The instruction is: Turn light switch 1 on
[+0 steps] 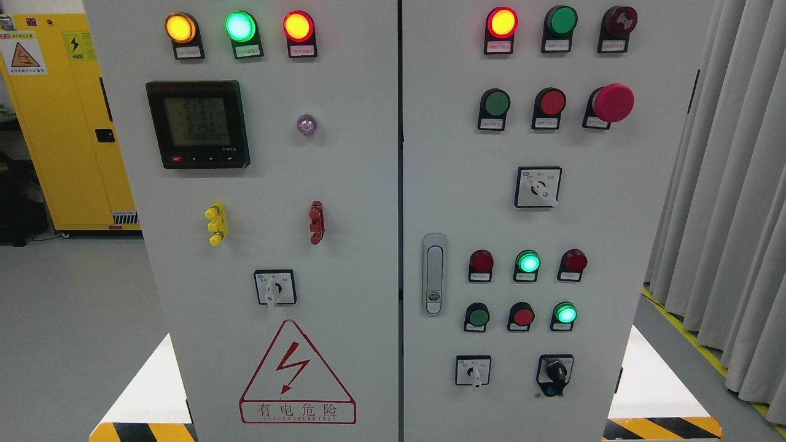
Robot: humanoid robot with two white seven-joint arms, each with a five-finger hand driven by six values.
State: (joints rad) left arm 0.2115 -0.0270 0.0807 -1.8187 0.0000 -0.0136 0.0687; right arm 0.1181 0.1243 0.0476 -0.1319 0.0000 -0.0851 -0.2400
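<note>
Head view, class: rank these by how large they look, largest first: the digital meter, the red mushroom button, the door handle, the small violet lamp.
1. Digital meter
2. Door handle and red mushroom button: different shapes, too close to rank
3. Small violet lamp

No robot hand shows.

Meter (198,123) on left door, handle (434,274) on right door, cabinet (67,123) behind at left, curtain (731,184) at right

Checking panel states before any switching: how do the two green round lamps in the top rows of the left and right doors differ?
The left door's green lamp glows bright; the right door's green lamp is dark. The left one sits in the middle of its row of three, as does the right one. Both are round with a small label beneath.
</note>
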